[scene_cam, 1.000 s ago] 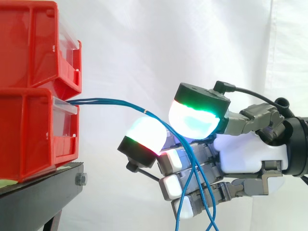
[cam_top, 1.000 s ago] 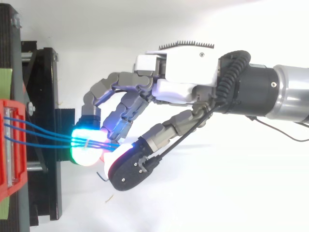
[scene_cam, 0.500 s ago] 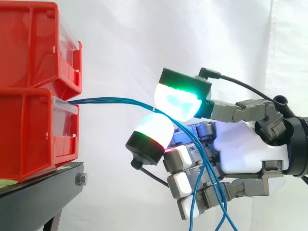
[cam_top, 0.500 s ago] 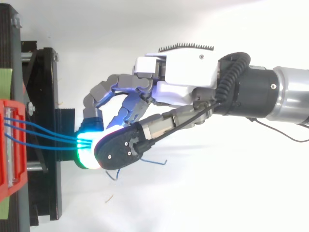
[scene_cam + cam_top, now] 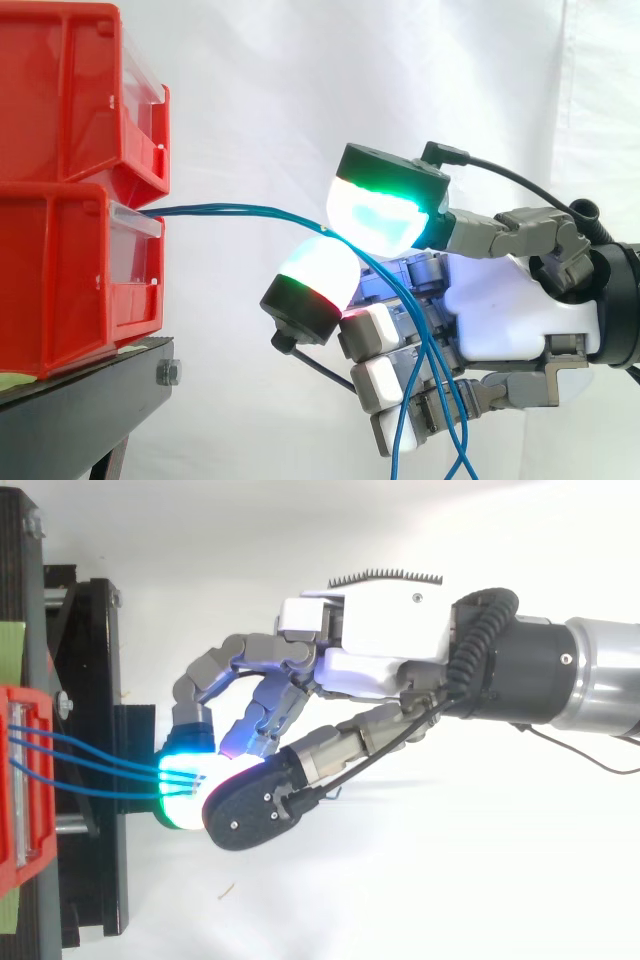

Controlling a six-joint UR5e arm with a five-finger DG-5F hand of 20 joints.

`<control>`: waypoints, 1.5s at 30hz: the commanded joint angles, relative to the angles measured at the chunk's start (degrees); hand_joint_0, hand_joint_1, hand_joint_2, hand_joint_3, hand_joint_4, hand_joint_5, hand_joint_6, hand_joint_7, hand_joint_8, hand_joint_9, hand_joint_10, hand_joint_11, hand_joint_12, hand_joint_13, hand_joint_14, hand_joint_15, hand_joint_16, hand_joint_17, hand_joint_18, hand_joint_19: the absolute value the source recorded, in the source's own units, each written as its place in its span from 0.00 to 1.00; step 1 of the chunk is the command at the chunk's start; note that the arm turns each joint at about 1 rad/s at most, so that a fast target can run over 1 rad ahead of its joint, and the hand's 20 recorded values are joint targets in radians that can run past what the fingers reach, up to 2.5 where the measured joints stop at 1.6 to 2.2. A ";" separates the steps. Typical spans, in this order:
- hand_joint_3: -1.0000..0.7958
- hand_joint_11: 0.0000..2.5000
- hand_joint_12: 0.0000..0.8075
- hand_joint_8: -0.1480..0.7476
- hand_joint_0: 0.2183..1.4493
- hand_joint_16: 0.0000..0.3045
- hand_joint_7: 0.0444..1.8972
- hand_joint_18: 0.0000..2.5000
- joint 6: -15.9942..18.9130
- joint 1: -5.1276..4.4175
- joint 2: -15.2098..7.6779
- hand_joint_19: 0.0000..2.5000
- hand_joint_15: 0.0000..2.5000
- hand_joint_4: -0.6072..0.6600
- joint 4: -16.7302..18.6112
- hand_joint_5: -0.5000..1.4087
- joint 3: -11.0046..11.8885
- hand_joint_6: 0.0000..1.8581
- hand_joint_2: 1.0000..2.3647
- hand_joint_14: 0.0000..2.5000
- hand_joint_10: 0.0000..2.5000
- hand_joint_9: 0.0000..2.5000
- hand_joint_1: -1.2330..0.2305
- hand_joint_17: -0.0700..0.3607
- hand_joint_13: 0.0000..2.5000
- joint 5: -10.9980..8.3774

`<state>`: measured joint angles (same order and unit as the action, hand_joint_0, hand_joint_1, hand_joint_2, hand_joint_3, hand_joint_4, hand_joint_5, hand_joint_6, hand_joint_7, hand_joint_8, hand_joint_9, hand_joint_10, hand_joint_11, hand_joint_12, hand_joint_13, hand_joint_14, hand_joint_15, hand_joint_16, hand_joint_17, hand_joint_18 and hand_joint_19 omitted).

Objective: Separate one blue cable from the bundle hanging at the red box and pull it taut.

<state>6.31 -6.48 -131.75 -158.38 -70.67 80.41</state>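
Cables leave the front of the lower bin, run level to the right, pass between two glowing pads of the hand, then droop past the palm and off the bottom of the side view; from above, three of them fan apart at the bin and draw together at the pads.

Fingers curled, pads together on the cables; to my eye the pinch takes the whole bundle, not one; whether any cable lies outside the pinch, I cannot tell.

Risks for you, as I judge them:
- Pull back now and all the cables go taut at once; nothing gets separated; the cause is a grip set where they have already converged.
- The pads are rounded and the cables thin; one may slide through under load, and the stretch to the bin will sag.
- The loose tails hang across the lower curled fingers; they could catch there and drag when you retreat.
- How the cables are fixed inside the bin is hidden; a hard pull could tear one free, or shift the bin on its stand.

Safer to regrip nearer the bin, where they lie apart; then pull slowly.
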 commanded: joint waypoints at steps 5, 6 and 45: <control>0.28 0.35 0.40 0.51 0.45 0.11 0.52 0.37 -0.06 0.06 0.00 0.19 0.23 0.50 0.00 0.16 0.00 0.50 0.00 0.01 0.01 0.39 0.23 0.34 0.42 0.01; 0.28 0.35 0.39 0.51 0.45 0.11 0.52 0.37 -0.06 -0.03 0.00 0.19 0.23 0.50 0.00 0.16 0.00 0.50 0.00 0.01 0.01 0.39 0.23 0.34 0.42 0.01; 0.34 0.36 0.40 0.51 0.43 0.12 0.58 0.39 -0.24 0.24 0.00 0.22 0.25 0.42 0.00 0.17 0.00 0.50 0.01 0.01 0.01 0.42 0.22 0.35 0.44 0.01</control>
<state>6.06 -6.26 -131.76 -158.38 -70.68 80.42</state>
